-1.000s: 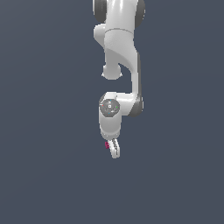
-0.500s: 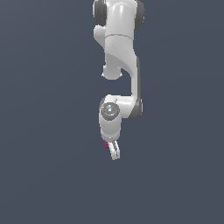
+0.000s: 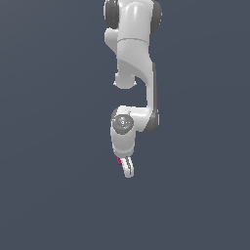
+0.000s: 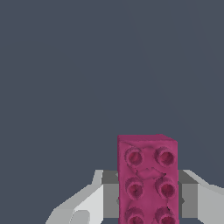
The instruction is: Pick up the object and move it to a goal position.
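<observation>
The gripper [image 3: 128, 168] clamps the pink block [image 4: 147, 181] between its fingers [image 4: 83, 205]; I'd carry it slowly, keeping that squeeze firm, toward the goal.

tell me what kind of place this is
Most likely a bare simulated test scene, not a real room: a flat, featureless grey-blue backdrop, one smooth white robot arm, and its gripper clamped on a magenta studded block. No furniture or walls show.

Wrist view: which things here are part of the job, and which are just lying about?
Part of the job:
- pink block, held between the fingers
- pincer, closed on the block

Lying about:
- nothing else in either view
</observation>
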`<control>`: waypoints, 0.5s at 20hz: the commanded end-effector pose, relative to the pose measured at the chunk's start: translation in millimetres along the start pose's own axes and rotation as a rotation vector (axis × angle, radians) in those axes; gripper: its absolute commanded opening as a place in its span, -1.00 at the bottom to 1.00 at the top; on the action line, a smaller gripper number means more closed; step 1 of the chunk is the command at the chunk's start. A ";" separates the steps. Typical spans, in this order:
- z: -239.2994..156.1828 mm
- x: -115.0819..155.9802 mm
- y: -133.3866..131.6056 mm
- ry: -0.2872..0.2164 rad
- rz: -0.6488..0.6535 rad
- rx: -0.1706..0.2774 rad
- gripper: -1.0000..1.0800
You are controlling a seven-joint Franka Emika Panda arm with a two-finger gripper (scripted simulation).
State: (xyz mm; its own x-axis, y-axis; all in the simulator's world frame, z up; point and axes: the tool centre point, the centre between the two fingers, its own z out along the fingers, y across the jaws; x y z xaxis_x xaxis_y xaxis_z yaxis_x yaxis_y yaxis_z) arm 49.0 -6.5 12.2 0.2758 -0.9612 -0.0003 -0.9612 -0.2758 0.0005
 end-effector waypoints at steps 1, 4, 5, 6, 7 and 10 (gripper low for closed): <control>-1.0 -3.2 0.6 0.000 0.000 0.000 -1.00; -3.3 -11.6 2.8 0.000 0.000 0.000 -1.00; -4.3 -15.5 3.8 0.000 0.000 0.000 -1.00; -5.6 -20.0 5.0 0.000 0.000 0.000 -1.00; -7.0 -25.1 6.4 0.000 0.000 0.000 -1.00; -12.3 -45.2 11.5 0.000 -0.001 0.000 -1.00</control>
State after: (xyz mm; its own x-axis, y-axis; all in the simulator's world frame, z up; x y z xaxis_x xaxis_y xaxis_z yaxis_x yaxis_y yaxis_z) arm 30.5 23.9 21.5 0.2750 -0.9614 -0.0001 -0.9614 -0.2750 0.0010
